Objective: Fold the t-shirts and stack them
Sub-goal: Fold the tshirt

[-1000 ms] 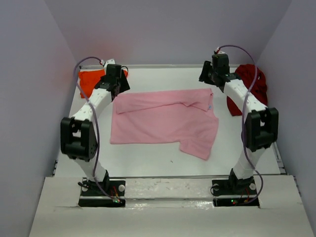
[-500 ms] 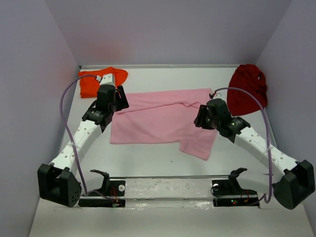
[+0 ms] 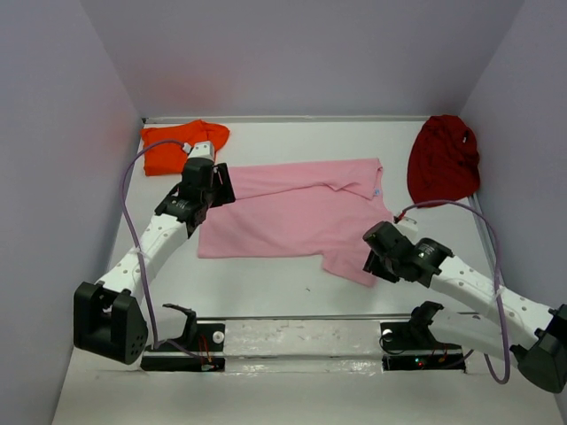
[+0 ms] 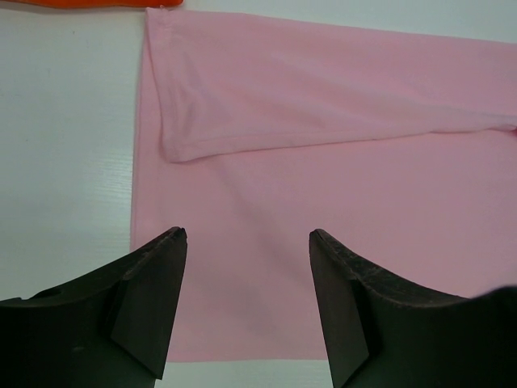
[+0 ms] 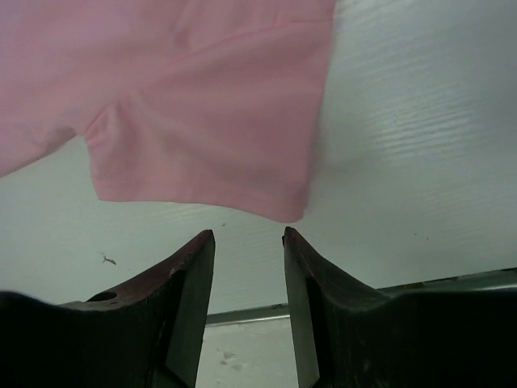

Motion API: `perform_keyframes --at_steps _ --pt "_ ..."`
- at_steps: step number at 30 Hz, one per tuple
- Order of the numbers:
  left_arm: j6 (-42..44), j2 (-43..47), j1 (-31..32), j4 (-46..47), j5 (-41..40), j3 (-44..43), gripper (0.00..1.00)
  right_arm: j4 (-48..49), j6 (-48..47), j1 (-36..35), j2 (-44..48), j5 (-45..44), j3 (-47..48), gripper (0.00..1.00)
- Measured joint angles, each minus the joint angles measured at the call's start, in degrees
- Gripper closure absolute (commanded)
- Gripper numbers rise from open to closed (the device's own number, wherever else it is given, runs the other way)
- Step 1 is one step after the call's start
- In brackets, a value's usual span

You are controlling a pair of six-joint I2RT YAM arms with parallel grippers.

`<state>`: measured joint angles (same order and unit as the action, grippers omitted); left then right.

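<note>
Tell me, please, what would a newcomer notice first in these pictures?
The light pink t-shirt lies spread across the middle of the table, its top edge folded over. The orange t-shirt sits at the far left corner, the dark red t-shirt at the far right. The left gripper hangs open over its left side, the right gripper by its near right sleeve.

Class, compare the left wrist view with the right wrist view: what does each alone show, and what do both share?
Left wrist only: a strip of the bright orange cloth t-shirt, the folded-over flap of the light pink cloth t-shirt, the open left gripper. Right wrist only: a pink sleeve end, the rail at the near edge, the open right gripper. Both: the pink t-shirt lying on the white table.
</note>
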<state>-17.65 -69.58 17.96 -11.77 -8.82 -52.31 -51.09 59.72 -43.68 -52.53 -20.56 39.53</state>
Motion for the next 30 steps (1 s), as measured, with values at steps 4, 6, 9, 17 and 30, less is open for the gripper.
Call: perform_keyframes --at_steps 4,6,9,17,30 --pt "0.28 -0.02 0.00 0.02 0.02 0.00 0.28 -1.79 5.73 -1.20 -2.73 -0.20 -0.37 0.54" --pt "0.33 -0.02 0.00 0.02 0.00 0.00 0.28 -1.62 8.61 -2.73 -5.46 -0.15 -1.40 0.54" --pt "0.48 -0.02 0.00 0.02 0.07 0.00 0.28 -1.53 12.22 -5.25 -9.75 0.07 -3.04 0.54" --pt "0.63 0.00 0.00 0.02 0.66 0.02 0.28 -0.28 17.81 -6.27 -14.25 -0.11 -5.86 0.55" --pt "0.68 0.04 0.09 0.04 1.31 0.24 0.28 0.17 17.77 -6.29 -15.50 -4.63 -5.16 0.56"
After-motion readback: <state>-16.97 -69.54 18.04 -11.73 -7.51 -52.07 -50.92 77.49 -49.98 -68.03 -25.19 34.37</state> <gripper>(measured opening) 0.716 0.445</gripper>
